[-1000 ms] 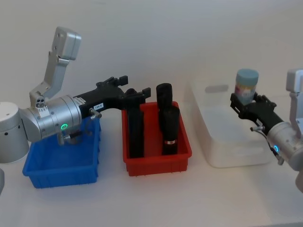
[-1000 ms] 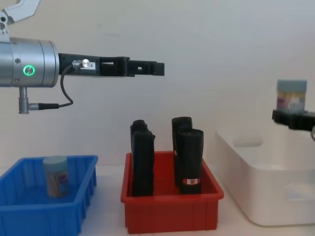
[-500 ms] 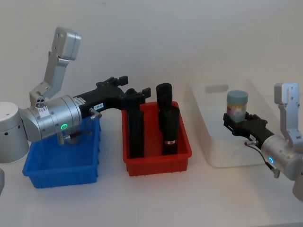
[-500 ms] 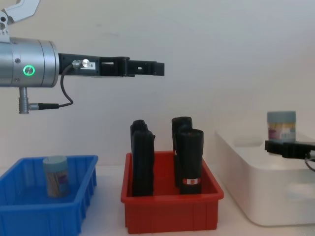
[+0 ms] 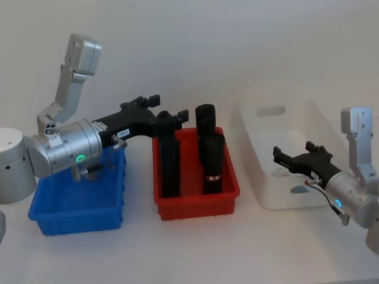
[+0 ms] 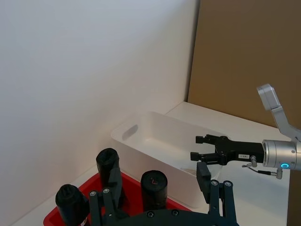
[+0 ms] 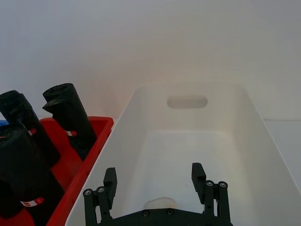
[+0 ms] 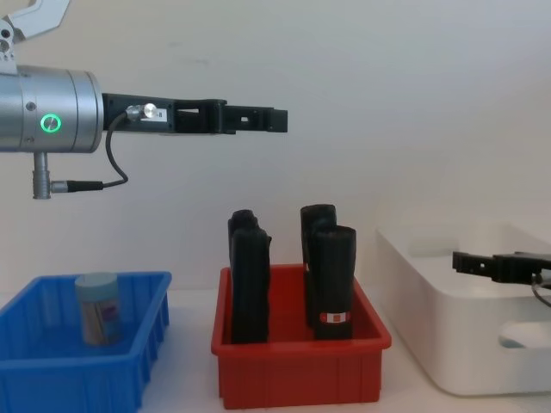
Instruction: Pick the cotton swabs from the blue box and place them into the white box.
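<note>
Chest camera catches it: one jar of cotton swabs [image 8: 96, 308] upright in the blue box [image 8: 86, 383], a spot the left arm covers from the head. Left gripper [image 8: 274, 120] hangs high above the red bin [image 8: 297, 374] of black cylinders [image 8: 331, 284], fingers spread, empty. Right gripper [image 7: 154, 176] sits low inside the white box [image 7: 263, 141], released, holding nothing. A pale round shape [image 7: 160, 203] lies beneath it, can't tell what.

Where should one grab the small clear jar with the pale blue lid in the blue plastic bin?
Probably across its round sides below the lid, from above: the small clear jar stands upright, and the blue plastic bin walls it in.
</note>
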